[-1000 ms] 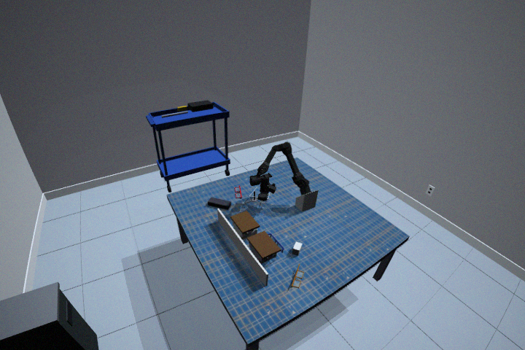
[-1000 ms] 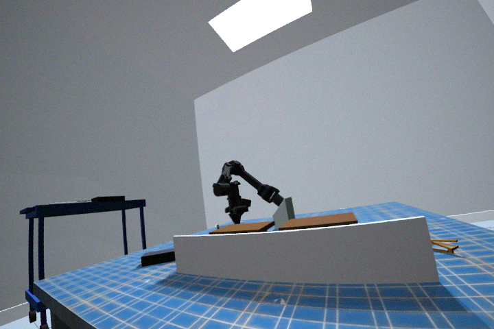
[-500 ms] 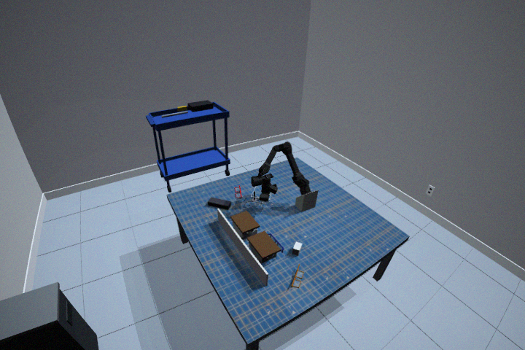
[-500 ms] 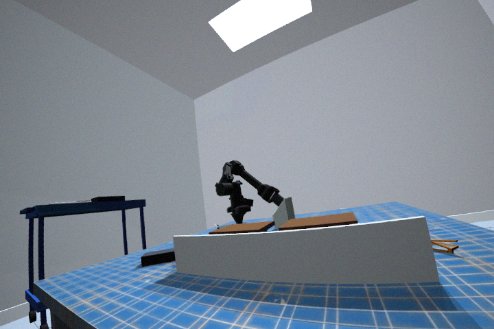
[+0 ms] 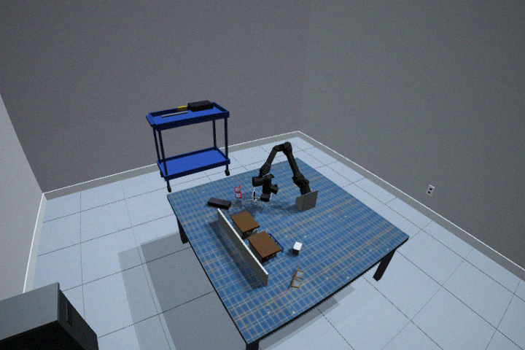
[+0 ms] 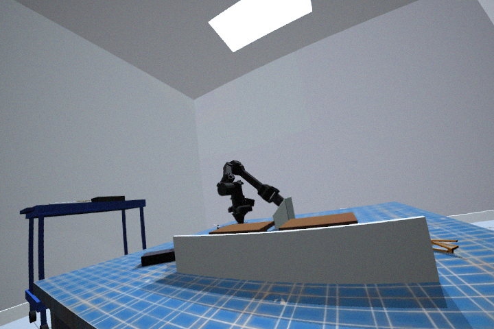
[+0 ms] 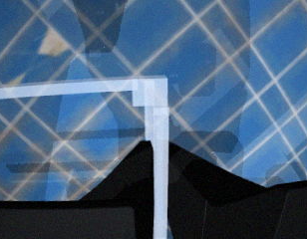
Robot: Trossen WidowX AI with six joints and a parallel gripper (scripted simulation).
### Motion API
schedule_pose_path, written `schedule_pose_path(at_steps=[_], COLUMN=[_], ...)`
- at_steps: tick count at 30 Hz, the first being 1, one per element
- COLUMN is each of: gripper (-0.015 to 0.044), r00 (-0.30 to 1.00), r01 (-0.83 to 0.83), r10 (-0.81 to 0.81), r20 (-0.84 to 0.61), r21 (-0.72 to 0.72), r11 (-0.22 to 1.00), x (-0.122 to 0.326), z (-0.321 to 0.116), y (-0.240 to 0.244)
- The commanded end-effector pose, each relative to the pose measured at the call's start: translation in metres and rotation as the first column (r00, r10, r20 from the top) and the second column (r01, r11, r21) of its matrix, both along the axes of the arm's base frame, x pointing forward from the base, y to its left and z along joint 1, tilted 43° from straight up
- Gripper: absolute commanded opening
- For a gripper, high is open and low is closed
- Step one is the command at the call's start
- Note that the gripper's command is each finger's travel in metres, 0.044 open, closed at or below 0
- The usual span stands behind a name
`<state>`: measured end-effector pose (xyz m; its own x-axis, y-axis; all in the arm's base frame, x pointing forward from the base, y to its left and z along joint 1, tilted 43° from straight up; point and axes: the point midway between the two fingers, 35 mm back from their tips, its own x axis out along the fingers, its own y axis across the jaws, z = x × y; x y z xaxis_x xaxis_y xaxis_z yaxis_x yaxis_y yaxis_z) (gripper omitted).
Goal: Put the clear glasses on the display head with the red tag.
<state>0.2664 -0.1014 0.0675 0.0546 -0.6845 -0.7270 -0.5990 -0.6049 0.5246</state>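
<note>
Gripping the clear glasses (image 5: 254,198) (image 7: 160,164), the gripper (image 5: 265,198) (image 6: 239,220) (image 7: 153,150) hangs near the top view's centre, behind two brown-topped stands (image 5: 245,221) (image 6: 243,227).

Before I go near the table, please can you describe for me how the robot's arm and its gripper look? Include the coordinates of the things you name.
The arm (image 5: 286,147) (image 6: 234,167) is black all over, with slim, straight links and thicker, blocky joints. The gripper (image 5: 265,197) (image 6: 239,221) (image 7: 153,150) is black too; its fingers have angular, sloping sides that narrow toward the tips. I can make out no cables or markings.
</note>
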Motion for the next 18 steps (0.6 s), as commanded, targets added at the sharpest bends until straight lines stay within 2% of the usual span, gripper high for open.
schedule_pose_path(at_steps=[1,18], gripper=[0.0,0.0], r00=[1.0,1.0], r01=[0.003,0.003], r10=[-0.003,-0.003], r20=[0.001,0.002], r21=[-0.002,-0.002], r11=[1.0,1.0], x=[0.0002,0.0035], z=[0.0003,0.0023], y=[-0.0009,-0.0026])
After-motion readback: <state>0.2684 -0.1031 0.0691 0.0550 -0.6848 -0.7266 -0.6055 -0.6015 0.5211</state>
